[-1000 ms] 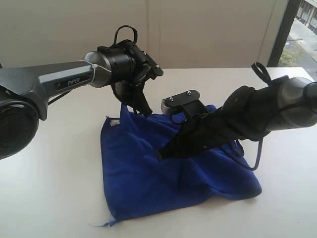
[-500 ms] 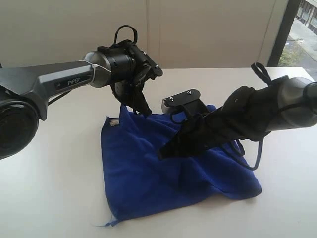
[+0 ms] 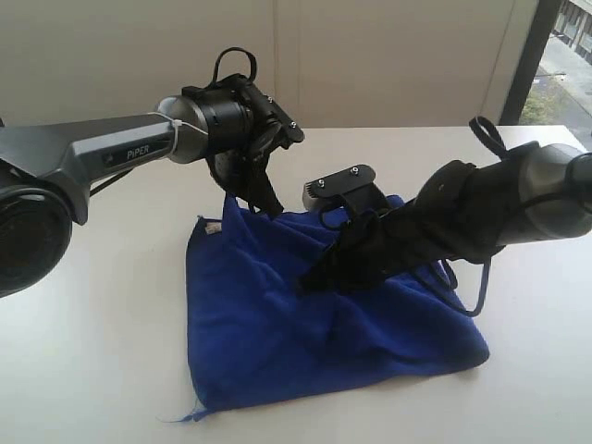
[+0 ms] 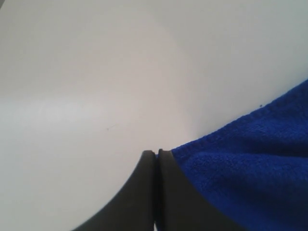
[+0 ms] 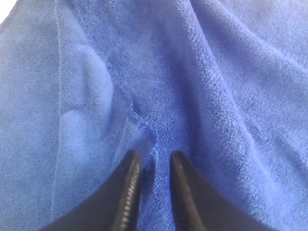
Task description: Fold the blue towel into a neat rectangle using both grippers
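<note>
The blue towel (image 3: 305, 356) lies bunched on the white table (image 3: 92, 351), a small white tag (image 3: 215, 228) at its back left corner. My left gripper (image 3: 266, 203) hangs over the towel's back edge, shut on a raised peak of cloth. In the left wrist view its jaws (image 4: 156, 153) press together with the towel's hem (image 4: 250, 159) running right into them. My right gripper (image 3: 302, 285) points down into the middle of the towel. The right wrist view shows it (image 5: 155, 156) open by a narrow gap, a hemmed fold of towel (image 5: 216, 72) lying loose between the fingers.
The right arm's black body and cables (image 3: 462, 231) lie low across the towel's right half. The grey left arm (image 3: 92, 153) reaches in from the left. A wall (image 3: 370, 55) stands behind the table, with a window (image 3: 569, 46) at the far right.
The right gripper's jaws have parted and let the towel fold go slack; the cloth has settled a little flatter. The left arm has not moved.
</note>
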